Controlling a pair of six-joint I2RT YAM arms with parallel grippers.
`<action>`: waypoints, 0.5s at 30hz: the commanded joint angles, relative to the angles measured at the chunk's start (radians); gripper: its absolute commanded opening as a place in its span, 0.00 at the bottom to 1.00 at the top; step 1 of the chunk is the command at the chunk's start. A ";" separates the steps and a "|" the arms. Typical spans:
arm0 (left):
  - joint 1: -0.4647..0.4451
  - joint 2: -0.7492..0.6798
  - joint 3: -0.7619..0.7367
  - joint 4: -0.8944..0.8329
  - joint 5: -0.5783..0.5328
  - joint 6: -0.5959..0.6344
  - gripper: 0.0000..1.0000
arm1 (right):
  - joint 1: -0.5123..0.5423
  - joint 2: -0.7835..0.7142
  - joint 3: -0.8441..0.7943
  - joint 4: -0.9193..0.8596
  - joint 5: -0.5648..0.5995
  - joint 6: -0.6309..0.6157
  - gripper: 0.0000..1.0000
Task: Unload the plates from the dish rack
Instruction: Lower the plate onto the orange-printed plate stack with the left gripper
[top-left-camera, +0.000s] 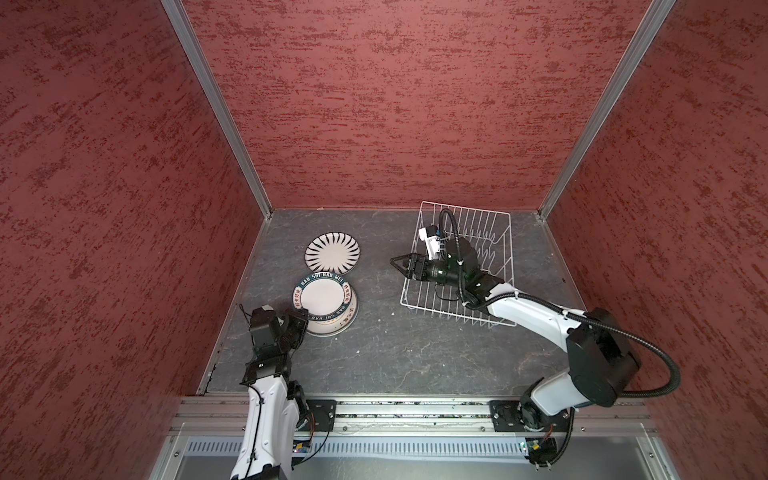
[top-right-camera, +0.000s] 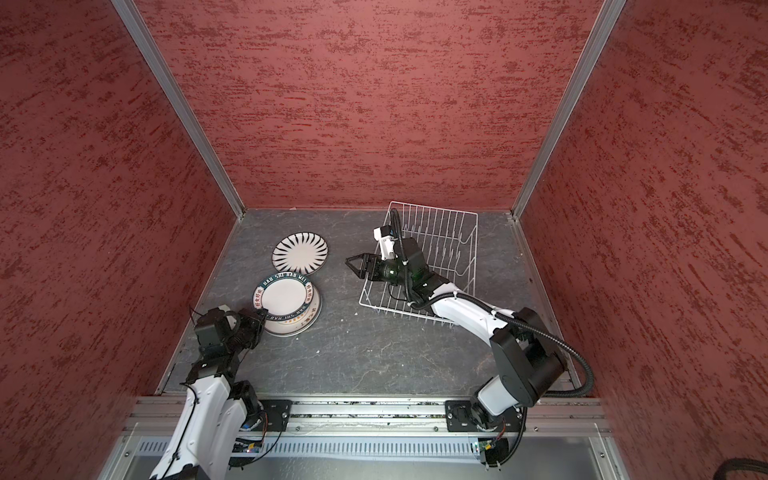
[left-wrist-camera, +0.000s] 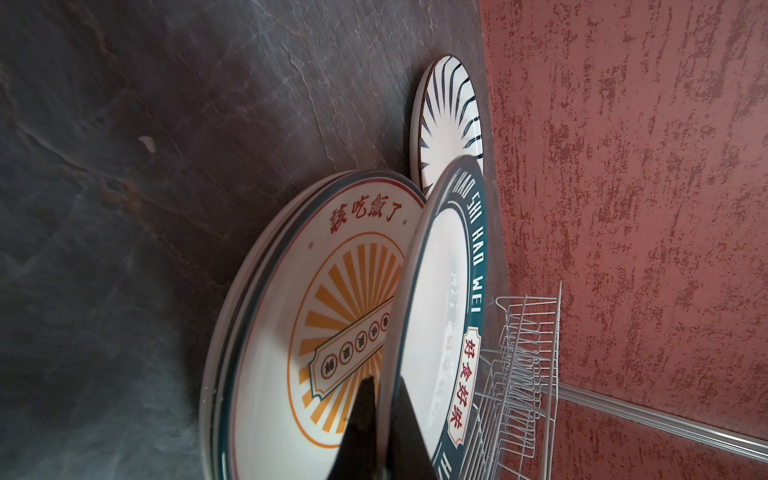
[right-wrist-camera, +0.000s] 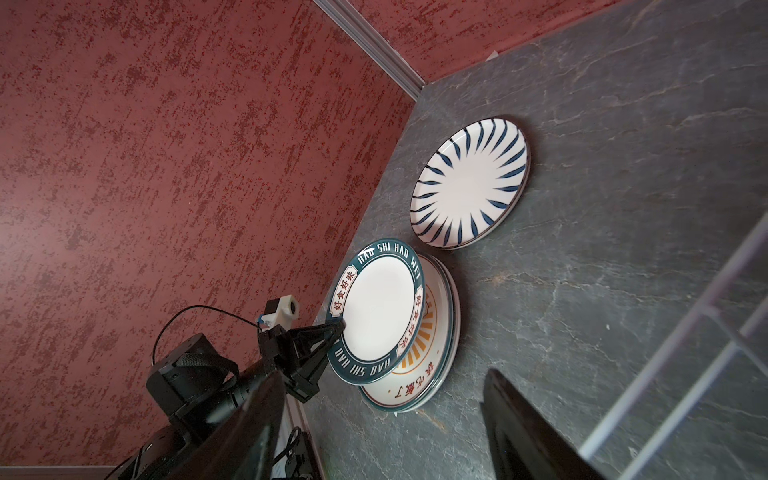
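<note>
Left gripper (top-left-camera: 302, 316) pinches the 7 o'clock rim of a lettered plate (top-left-camera: 322, 297), fingers closed tight on its dark edge. It holds the plate tilted over a stack of plates (top-left-camera: 334, 326) on the 9 o'clock side of the table (top-left-camera: 395, 353). A striped plate (top-left-camera: 332, 252) lies flat just beside the stack, at its 12 o'clock. Right gripper (top-left-camera: 398, 264), fingers spread wide apart, hangs over the 9 o'clock edge of the dish rack (top-left-camera: 486, 232), which sits at the table's 2 o'clock corner.
</note>
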 joint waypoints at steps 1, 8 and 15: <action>0.006 -0.003 0.002 0.026 0.015 0.026 0.00 | -0.003 0.005 0.002 0.017 0.021 0.009 0.76; 0.006 0.034 -0.001 0.033 0.012 0.028 0.00 | -0.003 0.000 -0.002 0.022 0.027 0.014 0.76; 0.006 0.058 0.001 0.041 0.018 0.042 0.00 | -0.003 0.003 -0.003 0.020 0.027 0.016 0.76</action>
